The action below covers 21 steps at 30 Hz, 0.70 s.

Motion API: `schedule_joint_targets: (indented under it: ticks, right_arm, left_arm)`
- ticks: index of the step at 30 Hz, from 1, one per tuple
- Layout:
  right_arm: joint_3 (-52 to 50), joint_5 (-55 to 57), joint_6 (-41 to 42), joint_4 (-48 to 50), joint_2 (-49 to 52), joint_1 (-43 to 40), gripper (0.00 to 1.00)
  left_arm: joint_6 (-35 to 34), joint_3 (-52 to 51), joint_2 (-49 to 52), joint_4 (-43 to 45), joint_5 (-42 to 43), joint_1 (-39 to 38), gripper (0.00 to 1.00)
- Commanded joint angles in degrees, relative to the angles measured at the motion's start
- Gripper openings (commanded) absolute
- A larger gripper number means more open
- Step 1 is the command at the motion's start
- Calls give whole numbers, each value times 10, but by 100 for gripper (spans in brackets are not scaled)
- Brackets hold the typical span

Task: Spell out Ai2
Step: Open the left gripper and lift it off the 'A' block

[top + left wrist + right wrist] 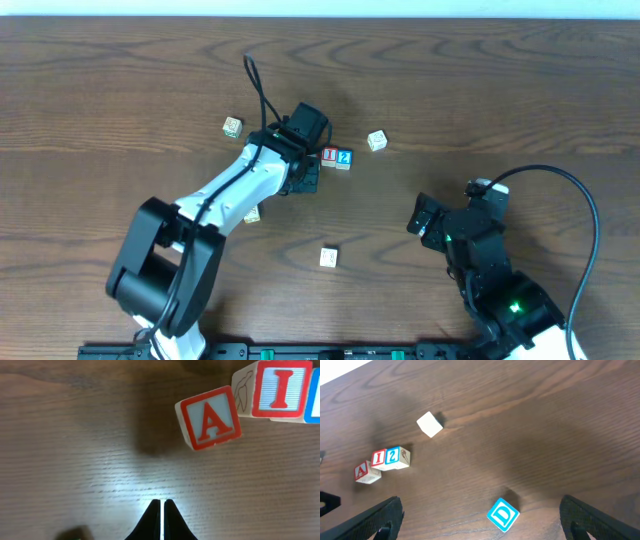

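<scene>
Three letter blocks lie near the table's middle. In the left wrist view the red A block (210, 417) sits tilted, just touching the red I block (280, 390); the blue 2 block (313, 395) is at the frame edge. Overhead shows the I block (329, 157) and the 2 block (344, 158) side by side, with the A hidden by my left gripper (303, 178). The right wrist view shows the A block (367, 472), the I block (379, 458) and the 2 block (394, 456). My left gripper (163, 504) is shut and empty, short of the A. My right gripper (480, 505) is open and empty.
A blue D block (502, 515) lies between my right fingers' line of view; overhead it is all but hidden by my right gripper. A plain pale block (376, 140) sits right of the row. Two more blocks lie at the left (232, 126) and by the left arm (252, 214).
</scene>
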Motion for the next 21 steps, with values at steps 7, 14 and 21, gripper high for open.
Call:
schedule_joint_targets:
  ticks: [7, 14, 21]
  right_arm:
    - [-1, 6, 5, 0, -1, 5, 99]
    - [-1, 6, 5, 0, -1, 5, 99]
    - [-1, 6, 5, 0, -1, 5, 99]
  left_arm:
    - [-12, 2, 27, 43, 42, -2, 6]
    - [-16, 2, 50, 58, 57, -3, 6]
    - [-16, 2, 51, 80, 56, -3, 6]
